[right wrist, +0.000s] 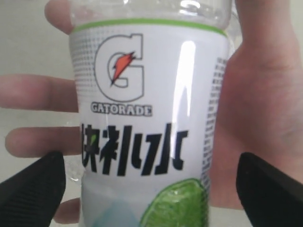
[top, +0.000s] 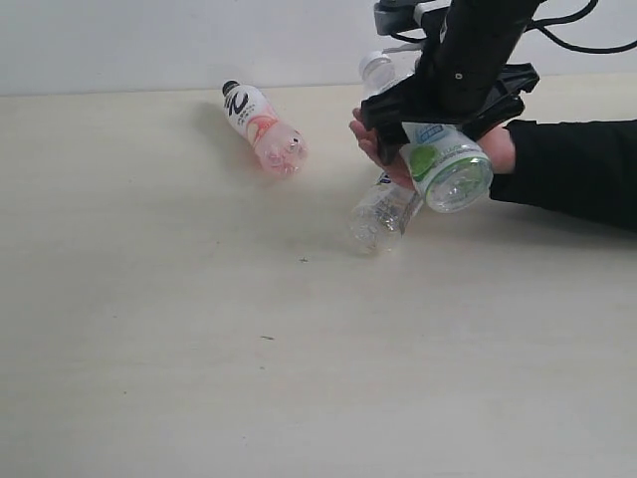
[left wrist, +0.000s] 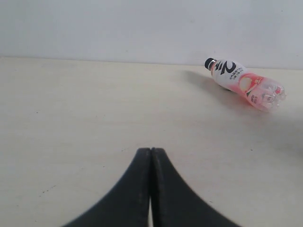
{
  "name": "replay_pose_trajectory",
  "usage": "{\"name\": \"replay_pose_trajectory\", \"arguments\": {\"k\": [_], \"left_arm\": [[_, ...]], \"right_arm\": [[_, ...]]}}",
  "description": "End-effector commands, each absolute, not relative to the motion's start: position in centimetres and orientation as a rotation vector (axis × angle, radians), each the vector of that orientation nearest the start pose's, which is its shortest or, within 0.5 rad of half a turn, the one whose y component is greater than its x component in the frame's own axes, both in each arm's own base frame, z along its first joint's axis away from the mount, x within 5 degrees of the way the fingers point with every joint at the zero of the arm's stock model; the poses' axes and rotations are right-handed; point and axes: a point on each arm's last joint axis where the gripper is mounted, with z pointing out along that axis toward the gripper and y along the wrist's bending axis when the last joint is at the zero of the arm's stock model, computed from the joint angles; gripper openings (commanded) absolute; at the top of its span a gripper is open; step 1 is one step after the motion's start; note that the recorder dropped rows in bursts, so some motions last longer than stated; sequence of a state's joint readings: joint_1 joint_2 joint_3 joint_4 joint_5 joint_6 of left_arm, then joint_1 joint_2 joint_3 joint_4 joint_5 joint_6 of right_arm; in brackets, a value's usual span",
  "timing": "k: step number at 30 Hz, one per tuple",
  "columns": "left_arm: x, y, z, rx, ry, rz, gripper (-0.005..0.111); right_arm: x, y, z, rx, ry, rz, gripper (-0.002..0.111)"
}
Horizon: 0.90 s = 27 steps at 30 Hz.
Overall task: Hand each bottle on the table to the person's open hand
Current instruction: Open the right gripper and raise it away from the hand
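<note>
The green-lime labelled bottle (top: 448, 164) (right wrist: 147, 118) lies across the person's open hand (top: 370, 139) (right wrist: 265, 94), base toward the camera. My right gripper (top: 438, 134) (right wrist: 150, 189) is open and straddles it, with a gap between each finger and the label. The pinkish bottle with a black cap (top: 264, 127) (left wrist: 246, 82) lies on the table (top: 199, 329) at the back. A plain clear bottle (top: 383, 214) lies just in front of the hand. The white-capped top of the green-lime labelled bottle (top: 383, 70) shows partly behind my right arm. My left gripper (left wrist: 151, 150) is shut and empty, well above the table.
The person's black sleeve (top: 577, 169) stretches in from the right edge. A pale wall (top: 149, 40) backs the table. Cables (top: 587, 30) hang from my right arm at the top right.
</note>
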State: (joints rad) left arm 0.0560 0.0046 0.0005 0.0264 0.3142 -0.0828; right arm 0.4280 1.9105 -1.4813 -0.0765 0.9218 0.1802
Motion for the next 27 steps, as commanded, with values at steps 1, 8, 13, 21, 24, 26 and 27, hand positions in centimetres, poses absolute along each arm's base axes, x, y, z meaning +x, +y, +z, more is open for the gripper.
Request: {"name": "replay_pose_trajectory", "arguments": {"k": [1, 8, 13, 21, 24, 26, 27], "left_arm": [[5.4, 0.3, 18.5, -0.104, 1.793, -0.002, 0.0], [5.4, 0.3, 18.5, -0.104, 1.793, -0.002, 0.0], [5.4, 0.3, 18.5, -0.104, 1.793, -0.002, 0.0], [5.4, 0.3, 18.5, -0.104, 1.793, -0.002, 0.0], [5.4, 0.3, 18.5, -0.104, 1.793, -0.002, 0.0], [5.4, 0.3, 18.5, -0.104, 1.793, -0.002, 0.0], [5.4, 0.3, 18.5, -0.104, 1.793, -0.002, 0.0]], "right_arm": [[37.1, 16.0, 24.1, -0.384, 2.727, 0.057, 0.093], [36.1, 15.6, 27.3, -0.399, 2.642, 0.08, 0.092], [34.5, 14.8, 31.0, -0.423, 2.559, 0.098, 0.086], [28.3, 12.2, 36.8, -0.455, 2.416, 0.139, 0.006], [24.9, 10.7, 37.9, -0.499, 2.358, 0.13, 0.0], [22.3, 9.5, 38.0, -0.526, 2.317, 0.124, 0.001], [21.1, 9.0, 38.1, -0.532, 2.29, 0.124, 0.001]]}}
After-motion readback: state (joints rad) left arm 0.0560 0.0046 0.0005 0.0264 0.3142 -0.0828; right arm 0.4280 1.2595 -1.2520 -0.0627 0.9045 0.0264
